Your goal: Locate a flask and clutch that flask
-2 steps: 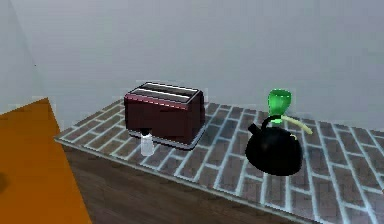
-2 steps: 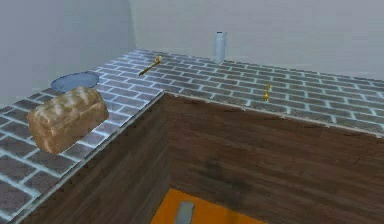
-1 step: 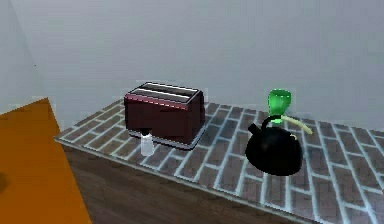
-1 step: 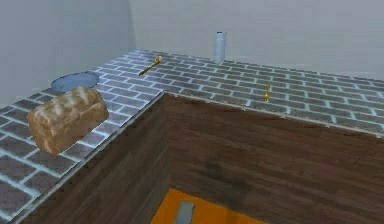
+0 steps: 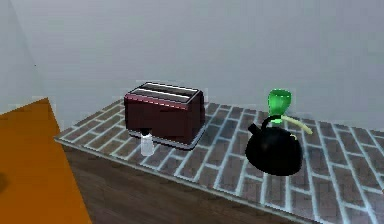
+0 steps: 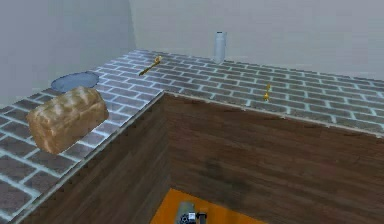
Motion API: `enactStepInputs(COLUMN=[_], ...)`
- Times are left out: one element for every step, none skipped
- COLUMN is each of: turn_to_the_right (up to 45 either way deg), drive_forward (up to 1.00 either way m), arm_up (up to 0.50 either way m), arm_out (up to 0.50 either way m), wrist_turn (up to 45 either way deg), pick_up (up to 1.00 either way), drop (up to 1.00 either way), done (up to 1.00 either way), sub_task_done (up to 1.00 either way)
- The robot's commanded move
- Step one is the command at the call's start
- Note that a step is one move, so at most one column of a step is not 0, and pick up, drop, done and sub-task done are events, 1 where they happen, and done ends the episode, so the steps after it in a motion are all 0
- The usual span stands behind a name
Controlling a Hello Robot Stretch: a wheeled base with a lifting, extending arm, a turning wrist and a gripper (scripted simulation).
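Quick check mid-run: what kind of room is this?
Most likely a kitchen: a brick-patterned counter carries a dark red toaster and a black kettle, and a loaf of bread lies on the counter in the arm side view.

Toaster [image 5: 165,113], black kettle [image 5: 273,152], green vessel [image 5: 279,101]; brick counter [image 5: 340,160]

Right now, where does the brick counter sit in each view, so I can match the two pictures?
Forward view: the brick counter runs across the middle, bearing a toaster, a black kettle and a green flask-like thing.
Arm side view: it wraps in an L along the left and top, bearing a bread loaf and a white cylinder.
Shared landmark: the dark wood front under the brick top.
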Motion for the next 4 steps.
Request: enactStepInputs(turn_to_the_right=[0.0, 0.0, 0.0, 0.0], drive_forward=[0.00, 0.00, 0.00, 0.00], arm_up=[0.00, 0.00, 0.00, 0.00], arm_out=[0.00, 0.00, 0.00, 0.00], wrist_turn=[45.0, 45.0, 45.0, 45.0], pick_up=[0.00, 0.00, 0.00, 0.00], drop=[0.00, 0.00, 0.00, 0.00], done=[0.00, 0.00, 0.00, 0.00], sub_task_done=[0.00, 0.00, 0.00, 0.00])
